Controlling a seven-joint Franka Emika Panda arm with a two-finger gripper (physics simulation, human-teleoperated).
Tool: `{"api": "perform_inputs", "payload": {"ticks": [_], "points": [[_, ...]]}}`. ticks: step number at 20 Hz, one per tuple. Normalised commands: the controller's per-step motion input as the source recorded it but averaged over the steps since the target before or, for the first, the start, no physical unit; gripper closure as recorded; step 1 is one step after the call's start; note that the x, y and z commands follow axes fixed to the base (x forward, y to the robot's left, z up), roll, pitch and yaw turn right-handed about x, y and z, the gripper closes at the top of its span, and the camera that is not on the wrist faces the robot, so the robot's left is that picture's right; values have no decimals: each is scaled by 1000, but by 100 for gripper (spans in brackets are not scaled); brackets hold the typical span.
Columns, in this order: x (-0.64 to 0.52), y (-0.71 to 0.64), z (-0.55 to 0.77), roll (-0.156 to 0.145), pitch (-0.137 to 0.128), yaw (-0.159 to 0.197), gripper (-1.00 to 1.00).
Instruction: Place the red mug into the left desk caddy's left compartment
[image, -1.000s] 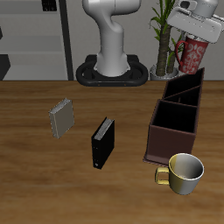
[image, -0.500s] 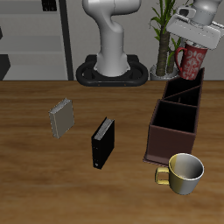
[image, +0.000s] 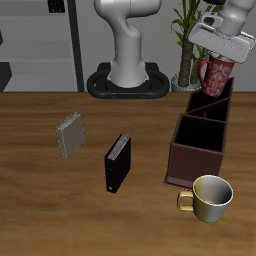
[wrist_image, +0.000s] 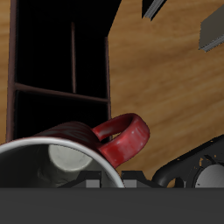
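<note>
My gripper (image: 222, 48) is shut on the rim of the red mug (image: 217, 73) and holds it upright in the air over the far end of the left desk caddy (image: 203, 135). The caddy is a long dark brown box with inner dividers, running from the table's back toward its front. In the wrist view the red mug (wrist_image: 96, 149) fills the frame close up, with its red loop handle sticking out and its white rim showing, and the caddy's open sections (wrist_image: 57, 79) lie right below it. The gripper fingers show beside the mug.
A white and yellow mug (image: 209, 197) stands near the table's front edge, just in front of the caddy. A small black upright book (image: 117, 163) and a grey book (image: 69, 135) stand mid-table. A potted plant (image: 187, 45) and the robot base (image: 127, 80) are at the back.
The gripper has lowered the red mug and moved it slightly toward the caddy's far end. Nothing else has moved.
</note>
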Motion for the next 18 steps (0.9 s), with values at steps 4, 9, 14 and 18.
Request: {"api": "perform_inputs", "payload": {"ticks": [4, 9, 14, 18], "points": [[115, -12, -148, 24, 38, 3, -100], [93, 40, -71, 41, 2, 32, -100], [-9, 6, -4, 18, -3, 7, -100], [-14, 24, 4, 5, 9, 1, -100]]}}
